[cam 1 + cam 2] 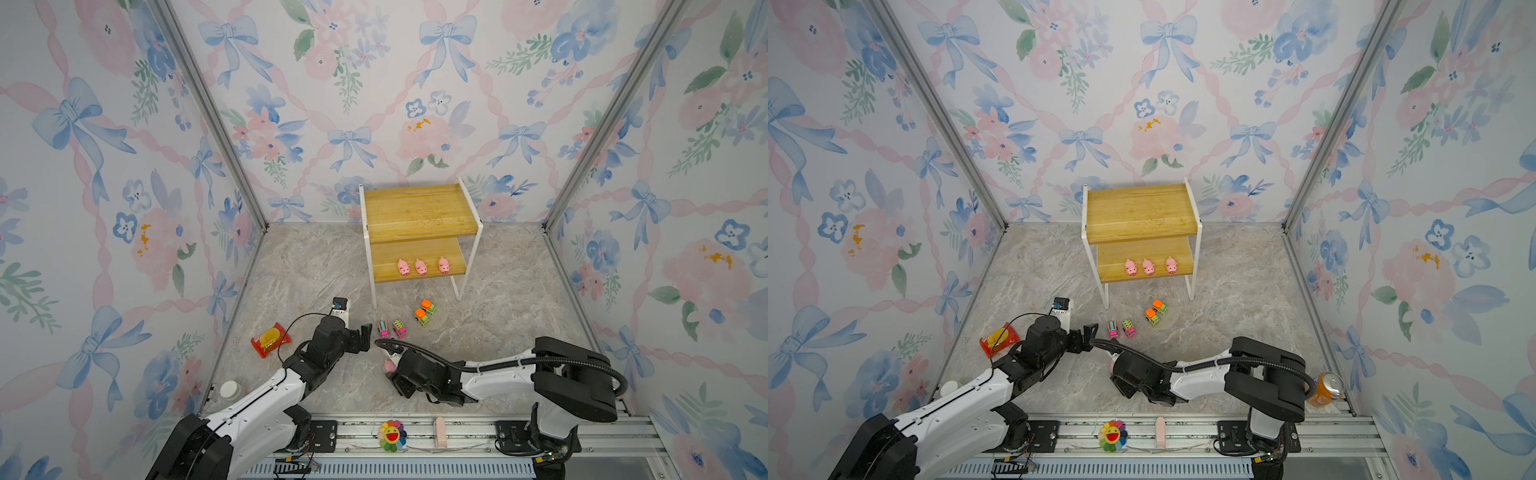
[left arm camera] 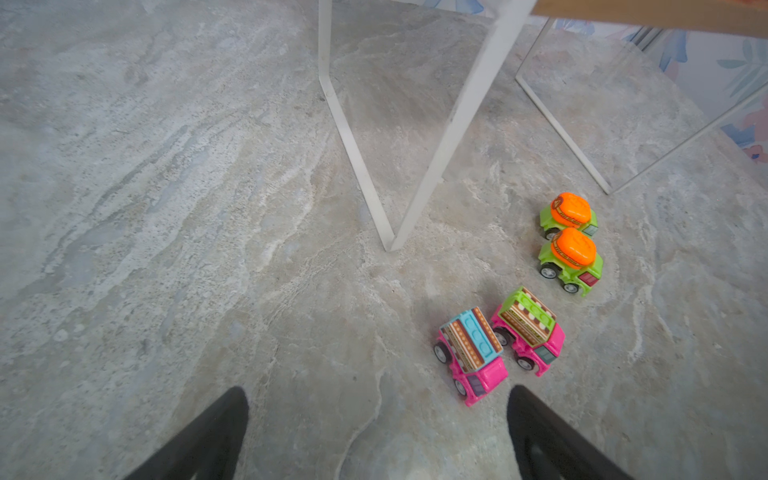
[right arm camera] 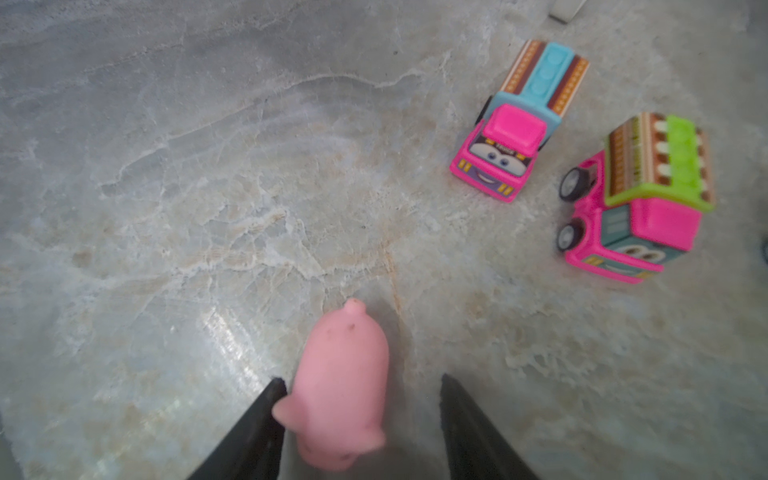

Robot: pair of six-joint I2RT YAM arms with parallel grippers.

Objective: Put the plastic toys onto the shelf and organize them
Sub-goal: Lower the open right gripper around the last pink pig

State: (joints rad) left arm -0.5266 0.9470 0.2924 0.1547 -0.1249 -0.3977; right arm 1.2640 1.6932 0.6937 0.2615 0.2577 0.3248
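a small pink pig [image 3: 343, 390], smooth, rounded and rubbery-looking, lies on the marbled grey surface [image 3: 187, 208], between the two dark fingers of the right tool [image 3: 361, 380]. the tool is spread partway around it. one finger [image 3: 257, 419] touches a small flap at the pig's side and the other stands a little clear, so nothing is pinched yet.

this looks like the grasp step for the last pig. the next move likely calls for bringing the fingers together across the body, lifting, then carrying the pig far ahead of the tool to the shelf [image 1: 415, 208]. the rounded body may slip sideways under an uneven squeeze.

ahead of the right tool and off to one side, two pink trucks [image 3: 511, 137] with striped tops stand side by side, near the pig but apart from it. the left tool [image 2: 379, 394], spread wide and empty, hovers just behind these trucks. farther ahead of it, two green trucks [image 2: 571, 262] with orange tops sit close together beside a white shelf leg. well beyond both tools, three pigs [image 1: 421, 267] stand in a row at the front of the shelf's lower board. the upper board is bare.
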